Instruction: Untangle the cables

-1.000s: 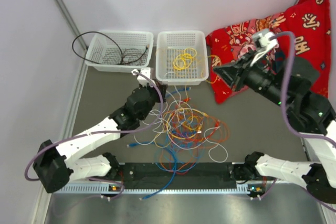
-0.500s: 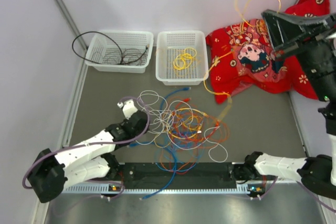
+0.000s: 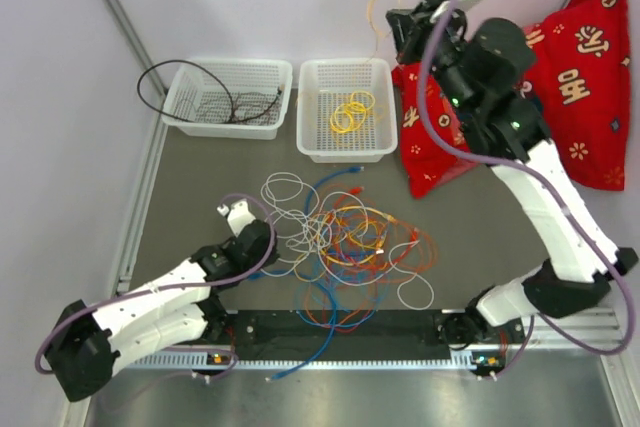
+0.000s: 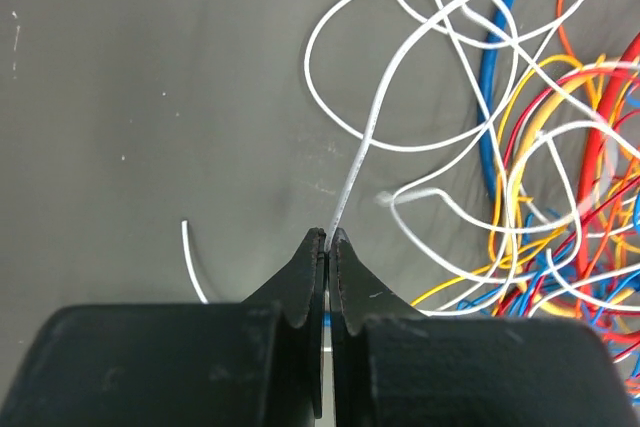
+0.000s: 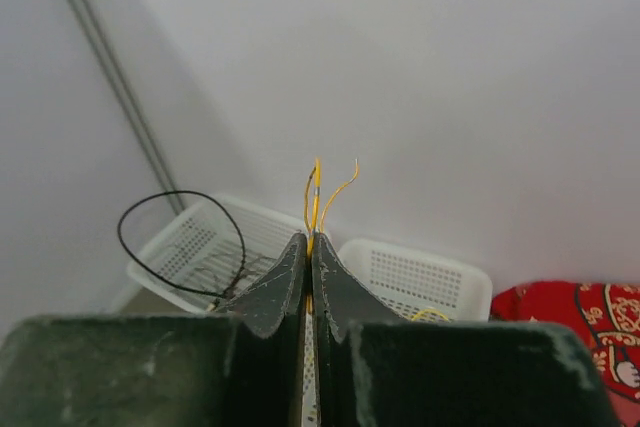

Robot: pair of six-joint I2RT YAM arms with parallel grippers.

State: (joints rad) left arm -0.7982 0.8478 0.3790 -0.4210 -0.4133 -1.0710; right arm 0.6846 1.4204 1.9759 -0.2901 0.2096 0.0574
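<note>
well, your left gripper (image 4: pixel 326 237) is pinched fully closed on a white cable (image 4: pixel 360 147), which runs up and to the right from its fingertips into the tangle of cables (image 3: pixel 350 242) lying on the table (image 3: pixel 190 182) just right of that gripper. your right gripper (image 5: pixel 308 239) is held high near the white basket (image 3: pixel 345 64), clamped tight on a thin yellow cable (image 5: pixel 316 182) whose ends stand upright out of its tips, well apart from the tangle. the only writing is in yellow on the red cushion (image 3: pixel 585 87), and what it says can't be made out.
</note>
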